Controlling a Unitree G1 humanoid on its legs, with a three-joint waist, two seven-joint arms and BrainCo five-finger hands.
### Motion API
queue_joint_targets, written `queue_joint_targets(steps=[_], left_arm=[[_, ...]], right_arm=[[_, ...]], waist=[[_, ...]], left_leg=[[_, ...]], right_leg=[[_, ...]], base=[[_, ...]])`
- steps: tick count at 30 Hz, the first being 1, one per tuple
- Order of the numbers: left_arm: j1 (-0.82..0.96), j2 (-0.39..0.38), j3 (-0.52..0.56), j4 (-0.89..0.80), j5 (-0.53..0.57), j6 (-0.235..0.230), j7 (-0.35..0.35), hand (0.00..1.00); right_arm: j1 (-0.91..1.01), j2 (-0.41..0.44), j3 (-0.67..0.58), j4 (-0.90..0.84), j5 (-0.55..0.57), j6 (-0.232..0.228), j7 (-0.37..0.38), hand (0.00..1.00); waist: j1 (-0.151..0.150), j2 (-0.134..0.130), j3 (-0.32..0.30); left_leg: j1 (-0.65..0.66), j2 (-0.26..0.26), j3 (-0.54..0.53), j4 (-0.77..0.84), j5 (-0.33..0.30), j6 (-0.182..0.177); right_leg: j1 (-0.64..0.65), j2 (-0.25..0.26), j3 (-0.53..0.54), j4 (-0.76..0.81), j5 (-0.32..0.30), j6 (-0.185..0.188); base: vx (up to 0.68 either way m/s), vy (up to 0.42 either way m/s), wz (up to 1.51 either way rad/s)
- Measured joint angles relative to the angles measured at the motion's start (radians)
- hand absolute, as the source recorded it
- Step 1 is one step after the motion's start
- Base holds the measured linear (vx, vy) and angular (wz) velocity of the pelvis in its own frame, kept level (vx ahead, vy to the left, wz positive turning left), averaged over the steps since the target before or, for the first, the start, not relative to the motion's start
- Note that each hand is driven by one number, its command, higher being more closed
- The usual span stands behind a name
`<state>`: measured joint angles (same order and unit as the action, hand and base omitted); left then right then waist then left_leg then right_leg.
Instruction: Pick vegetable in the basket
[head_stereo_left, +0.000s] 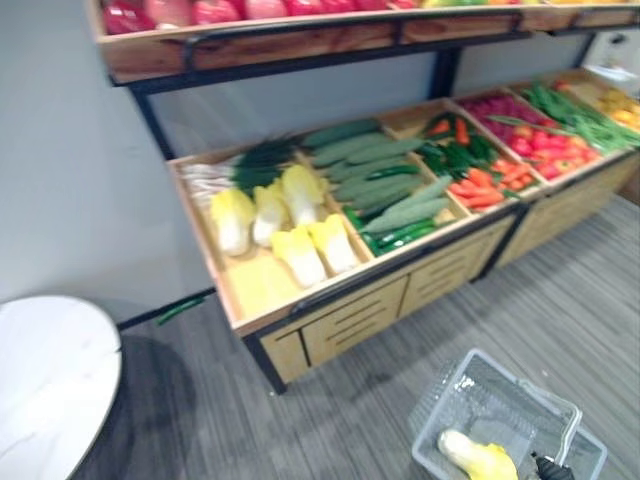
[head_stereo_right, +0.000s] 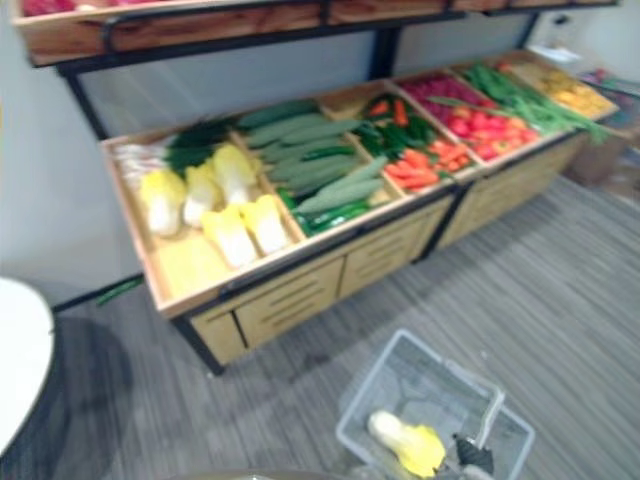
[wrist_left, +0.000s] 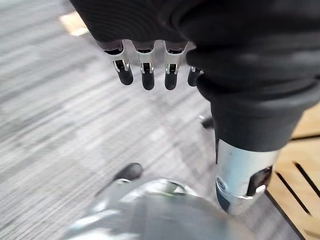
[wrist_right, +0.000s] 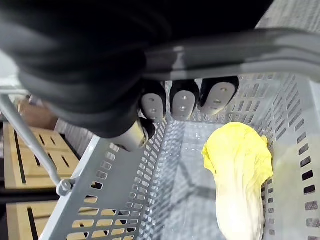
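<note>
A grey plastic basket (head_stereo_left: 470, 368) hangs low over the floor in front of the produce stand. One yellow napa cabbage (head_stereo_left: 478, 458) lies inside it, seen close up as the cabbage (wrist_right: 240, 175) against the perforated basket wall (wrist_right: 125, 190). My right hand (wrist_right: 180, 100) has its fingers curled round the basket's grey handle (wrist_right: 240, 45); in the left eye view the right hand (head_stereo_left: 552, 468) shows at the basket's near rim. My left hand (wrist_left: 150, 30) hangs over the grey floor, fingers relaxed and holding nothing.
The wooden stand holds several napa cabbages (head_stereo_left: 280, 215), cucumbers (head_stereo_left: 380, 170), carrots (head_stereo_left: 482, 185), and red and green produce (head_stereo_left: 545, 125) further right. An upper shelf (head_stereo_left: 300, 40) overhangs it. A white round table (head_stereo_left: 50, 380) stands at the left. Grey striped floor lies around the basket.
</note>
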<state>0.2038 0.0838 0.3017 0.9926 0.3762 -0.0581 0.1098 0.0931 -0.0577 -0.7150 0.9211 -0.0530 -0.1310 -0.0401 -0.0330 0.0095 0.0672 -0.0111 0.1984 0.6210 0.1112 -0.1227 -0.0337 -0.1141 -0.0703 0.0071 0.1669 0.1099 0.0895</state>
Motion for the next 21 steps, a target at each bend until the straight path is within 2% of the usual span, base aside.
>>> queue_joint_targets(steps=[1, 2, 3, 4, 5, 6, 8, 10, 11, 13, 14, 15, 16, 17, 18, 19, 20, 21], left_arm=[[-0.013, -0.011, -0.009, -0.034, -0.001, -0.018, 0.001, 0.00], [-0.020, -0.007, -0.014, -0.059, -0.004, -0.030, 0.002, 0.00], [-0.029, -0.005, -0.023, -0.058, -0.004, -0.028, 0.003, 0.00], [-0.039, -0.005, -0.039, -0.046, -0.010, -0.025, 0.001, 0.00], [-0.045, -0.002, -0.042, -0.038, -0.012, -0.025, -0.002, 0.00], [-0.047, -0.001, -0.041, -0.034, -0.014, -0.024, -0.003, 0.00], [-0.046, 0.006, -0.039, -0.023, -0.018, -0.023, -0.005, 0.00], [-0.044, 0.007, -0.038, 0.008, -0.019, -0.017, -0.006, 0.00], [-0.047, 0.005, -0.038, 0.017, -0.018, -0.017, -0.006, 0.00], [-0.053, -0.008, -0.039, 0.034, -0.018, -0.016, -0.005, 0.00], [-0.051, -0.009, -0.039, 0.035, -0.018, -0.016, -0.005, 0.00], [-0.046, -0.011, -0.036, 0.036, -0.018, -0.015, -0.001, 0.00], [-0.039, -0.025, -0.014, 0.033, -0.021, -0.019, 0.002, 0.00], [-0.033, -0.037, 0.010, 0.032, -0.021, -0.019, 0.004, 0.00], [-0.031, -0.042, 0.017, 0.031, -0.022, -0.020, 0.005, 0.00], [-0.027, -0.049, 0.023, 0.022, -0.022, -0.020, 0.006, 0.00], [-0.022, -0.050, 0.026, 0.022, -0.022, -0.022, 0.008, 0.00], [-0.015, -0.056, 0.035, 0.021, -0.022, -0.027, 0.014, 0.00]], right_arm=[[0.000, 0.001, 0.034, -0.005, 0.015, -0.006, -0.003, 1.00], [-0.010, 0.001, 0.068, -0.013, 0.015, -0.006, -0.001, 1.00], [-0.011, 0.000, 0.077, -0.016, 0.015, -0.006, -0.003, 1.00], [-0.006, -0.004, 0.094, -0.020, 0.014, -0.007, -0.004, 1.00], [0.001, -0.002, 0.095, -0.021, 0.014, -0.009, -0.002, 1.00], [0.004, 0.000, 0.094, -0.011, 0.014, -0.011, -0.002, 1.00], [0.002, -0.001, 0.084, 0.009, 0.016, -0.008, -0.004, 1.00], [-0.018, -0.002, 0.056, 0.039, 0.016, -0.004, -0.006, 1.00], [-0.022, -0.003, 0.053, 0.047, 0.016, -0.003, -0.007, 1.00], [-0.027, -0.010, 0.047, 0.051, 0.024, -0.004, -0.011, 1.00], [-0.024, -0.012, 0.043, 0.055, 0.028, -0.004, -0.015, 1.00], [-0.023, -0.025, 0.036, 0.078, 0.035, -0.003, -0.022, 1.00], [-0.022, -0.033, 0.043, 0.077, 0.038, -0.003, -0.022, 1.00], [-0.012, -0.041, 0.062, 0.077, 0.047, -0.002, -0.023, 1.00], [-0.007, -0.042, 0.070, 0.075, 0.054, -0.002, -0.023, 1.00], [0.006, -0.045, 0.097, 0.060, 0.054, -0.003, -0.024, 1.00], [0.008, -0.043, 0.112, 0.054, 0.054, -0.003, -0.023, 1.00], [0.007, -0.043, 0.141, 0.037, 0.054, -0.002, -0.023, 1.00]], waist=[[0.006, 0.000, 0.003], [0.007, -0.032, 0.022], [0.008, -0.039, 0.026], [0.007, -0.039, 0.027], [0.006, -0.039, 0.027], [0.002, -0.039, 0.027], [-0.013, -0.036, 0.030], [-0.019, -0.032, 0.033], [-0.017, -0.024, 0.040], [-0.024, 0.013, 0.066], [-0.024, 0.013, 0.068], [-0.014, 0.025, 0.072], [-0.009, 0.038, 0.078], [-0.003, 0.044, 0.080], [0.002, 0.041, 0.080], [0.013, 0.037, 0.080], [0.016, 0.035, 0.080], [0.017, 0.034, 0.079]], left_leg=[[0.011, 0.016, 0.074, -0.005, 0.003, 0.026], [0.036, 0.015, 0.154, 0.004, -0.008, 0.034], [0.052, 0.018, 0.183, 0.013, -0.019, 0.029], [0.058, 0.035, 0.224, 0.045, -0.050, 0.007], [0.069, 0.039, 0.255, 0.057, -0.056, 0.004], [0.072, 0.037, 0.287, 0.069, -0.056, 0.003], [0.071, 0.027, 0.315, 0.081, -0.056, 0.002], [0.068, 0.019, 0.303, 0.097, -0.055, 0.001], [0.065, 0.019, 0.303, 0.107, -0.055, 0.001], [0.057, 0.046, 0.293, 0.155, -0.054, -0.002], [0.048, 0.062, 0.285, 0.186, -0.054, -0.002], [-0.005, 0.168, 0.234, 0.424, -0.051, -0.007], [-0.023, 0.234, 0.200, 0.549, -0.030, -0.014], [-0.044, 0.270, 0.123, 0.642, 0.012, 0.019], [-0.058, 0.269, 0.069, 0.670, 0.040, 0.030], [-0.105, 0.239, -0.078, 0.728, 0.114, 0.032], [-0.128, 0.217, -0.142, 0.747, 0.119, 0.027], [-0.161, 0.164, -0.261, 0.753, 0.076, 0.007]], right_leg=[[-0.005, -0.011, -0.128, -0.007, 0.007, -0.043], [-0.028, -0.061, -0.314, 0.127, -0.085, -0.107], [-0.029, -0.081, -0.387, 0.185, -0.119, -0.114], [-0.022, -0.103, -0.467, 0.260, -0.155, -0.105], [-0.015, -0.103, -0.472, 0.271, -0.163, -0.107], [-0.013, -0.101, -0.453, 0.245, -0.177, -0.086], [-0.005, -0.095, -0.437, 0.180, -0.197, -0.070], [0.019, -0.073, -0.413, 0.091, -0.215, -0.071], [0.031, -0.065, -0.395, 0.047, -0.224, -0.069], [0.044, -0.045, -0.378, 0.007, -0.222, -0.067], [0.045, -0.041, -0.375, 0.005, -0.223, -0.069], [0.058, -0.022, -0.349, 0.009, -0.249, -0.084], [0.083, -0.004, -0.336, 0.013, -0.256, -0.094], [0.101, 0.008, -0.317, 0.026, -0.263, -0.104], [0.106, 0.008, -0.300, 0.037, -0.269, -0.106], [0.114, 0.007, -0.257, 0.046, -0.282, -0.104], [0.113, 0.006, -0.236, 0.045, -0.287, -0.103], [0.104, 0.003, -0.193, 0.045, -0.290, -0.105]], base=[[-0.11, 0.091, -1.67], [-0.12, 0.073, -1.61], [-0.06, 0.032, -1.50], [0.00, 0.019, -1.20], [0.06, 0.003, -1.25], [0.07, -0.038, -0.83], [0.06, -0.102, -0.61], [0.05, -0.167, -0.63], [0.01, -0.156, -0.53], [-0.02, -0.168, -0.36], [-0.05, -0.189, -0.36], [0.01, -0.158, -0.48], [0.02, -0.153, -0.66], [0.05, -0.055, -0.54], [0.05, -0.033, -0.73], [0.07, -0.013, -0.67], [0.12, 0.031, -0.93], [0.14, 0.081, -0.95]])
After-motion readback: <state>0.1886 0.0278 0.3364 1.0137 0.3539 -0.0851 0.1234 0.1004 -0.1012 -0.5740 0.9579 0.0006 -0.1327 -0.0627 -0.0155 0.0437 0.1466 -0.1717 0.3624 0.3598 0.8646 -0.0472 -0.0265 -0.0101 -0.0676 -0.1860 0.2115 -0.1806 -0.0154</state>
